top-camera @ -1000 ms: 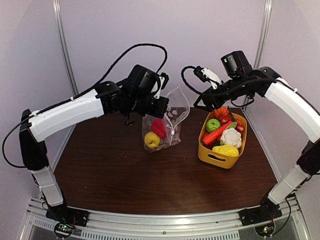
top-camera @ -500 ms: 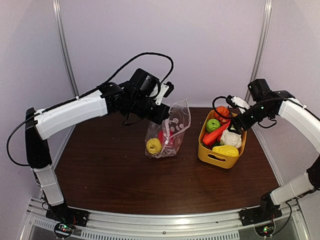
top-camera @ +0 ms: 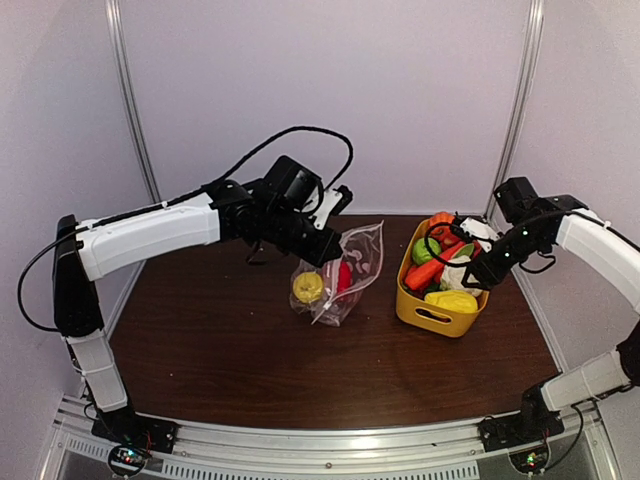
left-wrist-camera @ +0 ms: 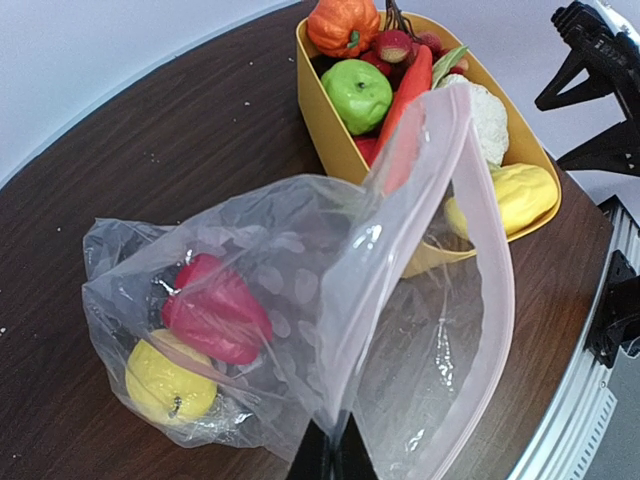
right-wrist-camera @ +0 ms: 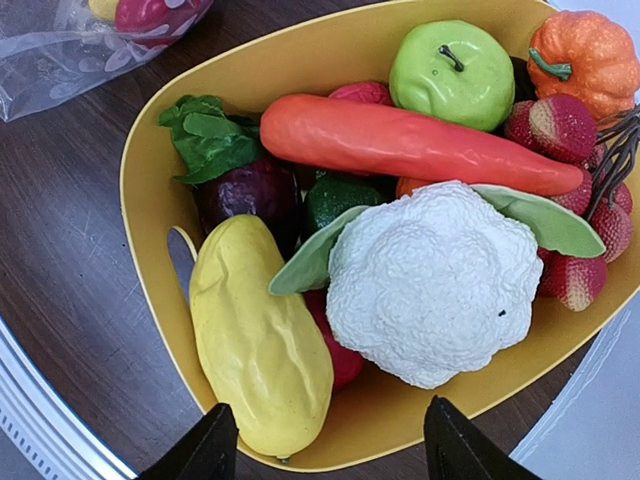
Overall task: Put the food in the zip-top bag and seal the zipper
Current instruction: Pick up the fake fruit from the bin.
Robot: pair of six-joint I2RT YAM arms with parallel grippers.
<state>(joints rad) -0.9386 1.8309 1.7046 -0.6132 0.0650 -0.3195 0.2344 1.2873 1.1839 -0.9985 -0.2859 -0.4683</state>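
My left gripper [top-camera: 335, 238] is shut on the edge of the clear zip-top bag [top-camera: 345, 280] and holds its mouth up, open and tilted toward the basket. In the left wrist view the gripper [left-wrist-camera: 332, 455] pinches the bag [left-wrist-camera: 300, 260] by its rim. Inside lie a red pepper [left-wrist-camera: 215, 310] and a yellow apple [left-wrist-camera: 168, 378]. My right gripper [right-wrist-camera: 330, 450] is open and empty, just above the food in the yellow basket [right-wrist-camera: 140, 200]. Below it are a white cauliflower [right-wrist-camera: 435, 280], an orange carrot [right-wrist-camera: 410, 145], a green apple [right-wrist-camera: 450, 72] and a long yellow fruit [right-wrist-camera: 258, 340].
The yellow basket [top-camera: 430, 312] stands on the brown table right of the bag. It also holds an orange pumpkin [right-wrist-camera: 585, 50], red strawberries [right-wrist-camera: 560, 130] and dark leafy vegetables [right-wrist-camera: 235, 185]. White walls enclose the table at the back and sides.
My right arm has swung right from near the bag and come down over the basket. My left gripper has shifted the bag slightly right and tilted its mouth toward the basket.
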